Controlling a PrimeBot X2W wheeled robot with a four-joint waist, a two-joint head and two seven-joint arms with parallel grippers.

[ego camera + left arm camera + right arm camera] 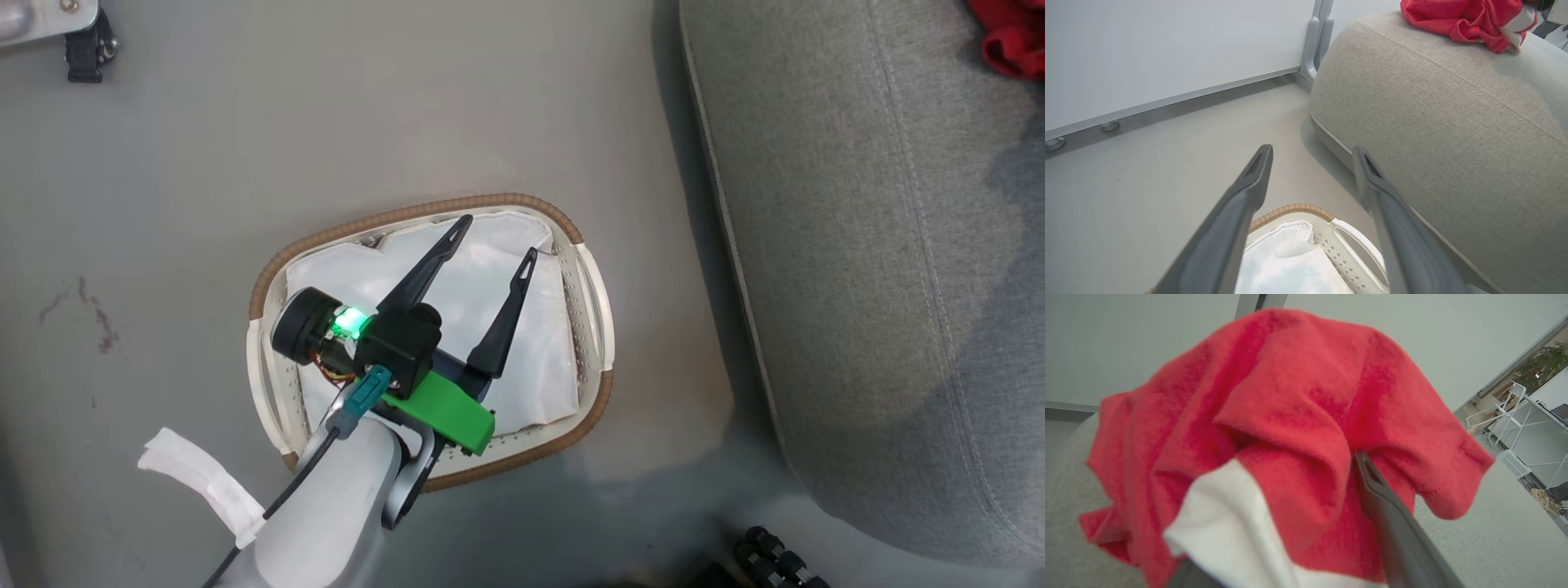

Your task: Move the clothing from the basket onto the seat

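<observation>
The clothing [1012, 37] is a bunched red garment on the grey seat [882, 245], at the head view's top right corner. In the left wrist view the clothing [1461, 18] lies on top of the seat [1433, 122]. The right wrist view has the red and white clothing [1290, 396] draped over my right gripper [1310, 453]. One finger [1392, 531] shows and the other is under the cloth; the jaws stand apart. My left gripper [498, 238] [1313, 152] hangs open and empty above the basket [490, 200] [1290, 210], which holds a white liner [482, 302].
The basket stands on grey floor just left of the seat's rounded front edge. A white wall panel with a metal base rail [1167, 102] runs behind. A black caster [86, 49] sits at the far left, and black parts [775, 559] by the seat's near corner.
</observation>
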